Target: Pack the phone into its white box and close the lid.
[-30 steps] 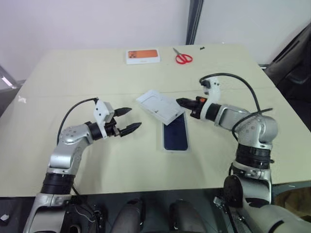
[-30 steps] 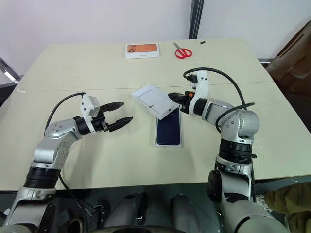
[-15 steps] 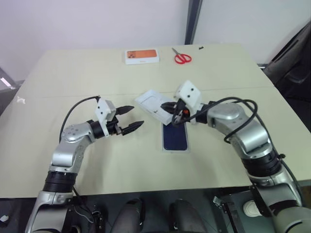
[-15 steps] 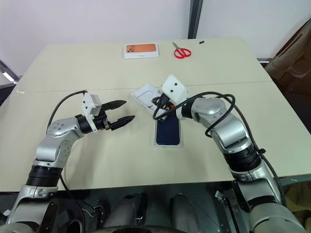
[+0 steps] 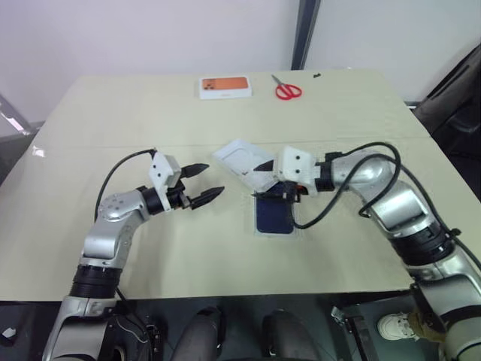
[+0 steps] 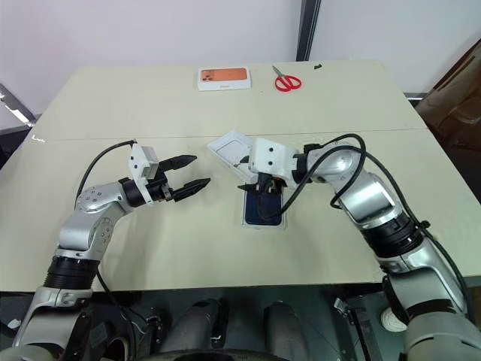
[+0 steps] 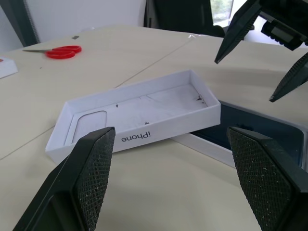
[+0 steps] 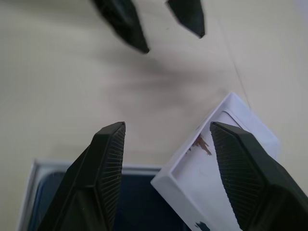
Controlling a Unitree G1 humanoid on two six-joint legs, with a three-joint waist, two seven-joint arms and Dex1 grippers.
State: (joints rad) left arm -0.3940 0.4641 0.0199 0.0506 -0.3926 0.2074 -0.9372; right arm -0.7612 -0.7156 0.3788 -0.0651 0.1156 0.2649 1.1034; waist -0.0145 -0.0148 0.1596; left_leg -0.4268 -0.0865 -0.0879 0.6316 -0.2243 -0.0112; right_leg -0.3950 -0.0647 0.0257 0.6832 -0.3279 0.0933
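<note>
Phone lies flat in the white box near the middle of the table, its dark blue back up. From the head camera, the lid sits open side up, one end propped on the far rim of the box, the rest slanting away toward the robot's left. The right gripper hangs over the near end of the lid where it meets the box, fingers spread and holding nothing. The left gripper hovers above bare table well to the left of the lid, its fingers also parted and empty. An orange-topped box and red scissors lie at the far edge.

From the left wrist, the lid shows its plain white inside with small marks, resting across the corner of the box, and the phone is seen as a dark surface inside. The right gripper's fingers hang spread above them.

From the right wrist, the two fingers stand wide apart over the lid's corner and the dark phone beneath.
</note>
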